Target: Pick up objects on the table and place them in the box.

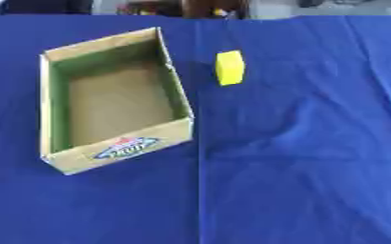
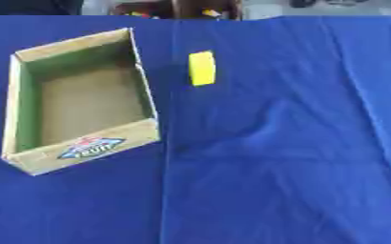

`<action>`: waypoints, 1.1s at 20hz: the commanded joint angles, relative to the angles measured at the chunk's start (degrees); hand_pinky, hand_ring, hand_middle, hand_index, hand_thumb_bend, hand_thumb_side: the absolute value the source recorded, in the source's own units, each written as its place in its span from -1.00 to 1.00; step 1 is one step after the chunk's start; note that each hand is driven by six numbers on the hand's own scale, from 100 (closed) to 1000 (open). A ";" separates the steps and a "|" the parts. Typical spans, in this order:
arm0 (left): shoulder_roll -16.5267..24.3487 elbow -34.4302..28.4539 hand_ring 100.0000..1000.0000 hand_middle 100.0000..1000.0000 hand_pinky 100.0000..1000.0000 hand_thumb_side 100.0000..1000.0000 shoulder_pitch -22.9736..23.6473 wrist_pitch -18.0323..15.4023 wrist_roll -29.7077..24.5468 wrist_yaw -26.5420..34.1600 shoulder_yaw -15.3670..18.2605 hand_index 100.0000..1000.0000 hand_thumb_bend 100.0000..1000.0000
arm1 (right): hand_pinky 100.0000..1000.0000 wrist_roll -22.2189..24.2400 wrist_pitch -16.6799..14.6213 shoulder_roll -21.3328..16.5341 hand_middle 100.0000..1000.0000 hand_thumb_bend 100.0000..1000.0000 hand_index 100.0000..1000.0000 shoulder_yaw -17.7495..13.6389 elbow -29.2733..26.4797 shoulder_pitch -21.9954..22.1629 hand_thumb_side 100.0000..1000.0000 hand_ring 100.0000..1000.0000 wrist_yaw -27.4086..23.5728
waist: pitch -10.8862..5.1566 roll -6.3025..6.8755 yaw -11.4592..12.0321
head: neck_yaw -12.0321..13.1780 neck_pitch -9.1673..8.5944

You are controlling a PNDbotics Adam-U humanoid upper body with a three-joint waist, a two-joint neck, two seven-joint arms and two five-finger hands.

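Note:
A small yellow block (image 1: 230, 67) stands on the blue cloth, just right of the box's far right corner and apart from it. The open cardboard box (image 1: 175, 86) lies left of centre, its inside brown with green walls and nothing in it. A printed label (image 1: 128, 148) marks its near wall. Neither of my hands shows in either view.
A blue cloth (image 1: 299, 157) covers the whole table, with a crease running down from the middle. Dark shapes and clutter line the far edge beyond the table.

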 commanded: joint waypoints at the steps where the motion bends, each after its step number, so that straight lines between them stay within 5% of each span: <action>1: 2.09 -0.85 0.82 0.86 0.46 1.00 -0.76 0.09 -0.39 0.30 -0.15 1.00 -1.00 | 0.56 2.47 2.47 -4.32 0.72 -0.98 0.68 2.42 0.48 -3.17 0.83 0.74 1.63 | -2.26 -1.08 0.24 | -1.02 -1.15; 9: 2.46 -0.85 0.83 0.86 0.46 1.00 -1.05 0.28 -1.25 0.76 -0.74 0.99 -1.00 | 0.60 8.93 6.86 -3.59 0.74 -0.61 0.70 9.66 10.17 -12.69 1.00 0.76 6.17 | -2.81 -1.55 1.02 | -2.60 -1.94; 22: 2.22 -0.85 0.83 0.86 0.46 1.00 -1.75 0.38 -2.12 1.39 -1.29 0.99 -1.00 | 0.66 19.93 4.74 4.95 0.79 -0.49 0.80 13.58 28.05 -21.69 1.00 0.80 14.02 | -2.91 -1.47 1.84 | -4.10 -2.79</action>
